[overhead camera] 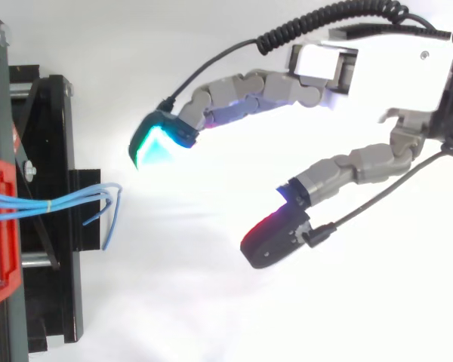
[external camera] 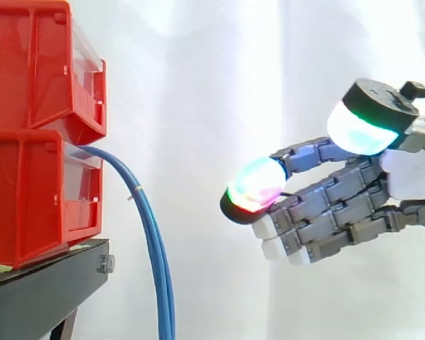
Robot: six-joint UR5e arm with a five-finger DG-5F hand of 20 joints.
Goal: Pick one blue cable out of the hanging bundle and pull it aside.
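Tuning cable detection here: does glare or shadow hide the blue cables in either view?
Side view: the cables stand out against the evenly bright curtain, with no glare on them. Top view: the white background is blown out around the hand, yet the cables read plainly over the black stand.

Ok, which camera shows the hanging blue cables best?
The side view: the blue cables leave the lower red bin and hang down in a long curve, apart from the hand. The top view looks down on them, so they appear as short strands fanning over the black stand.
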